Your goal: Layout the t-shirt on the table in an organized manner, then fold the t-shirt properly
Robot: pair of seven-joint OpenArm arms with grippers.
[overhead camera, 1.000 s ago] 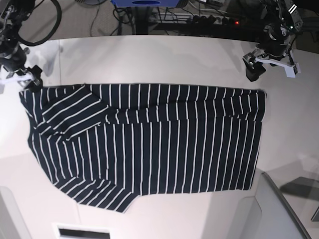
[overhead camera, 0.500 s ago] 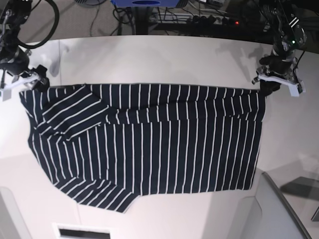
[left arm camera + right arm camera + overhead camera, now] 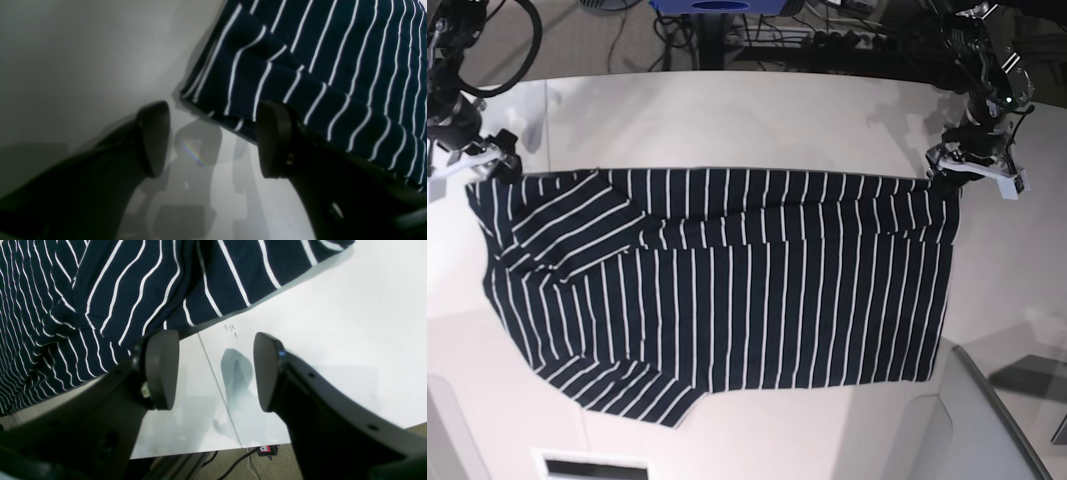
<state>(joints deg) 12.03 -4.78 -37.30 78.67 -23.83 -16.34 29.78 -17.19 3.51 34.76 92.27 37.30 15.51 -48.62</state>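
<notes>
Dark navy fabric with thin white stripes covers most of the white desk (image 3: 727, 110): the shirt (image 3: 727, 290) lies spread flat, one sleeve folded in across its upper-left part. We have a hand at each end of its far edge, which reads as the setup for gripping both corners and carrying that edge over into a fold.

Our left hand (image 3: 972, 165) sits at the shirt's far right corner. Its wrist view shows the fingers (image 3: 155, 136) parted, one on bare desk, the other over the cloth edge, with nothing pinched between them.

Our right hand (image 3: 472, 160) rests at the far left corner. Its fingers (image 3: 160, 370) are also parted, one at the hem, one over bare desk, so the cloth is not gripped.

Compared with a second ago, the left hand has moved level to the corner and partly closed. The right hand has barely moved, and the shirt lies as it did.
</notes>
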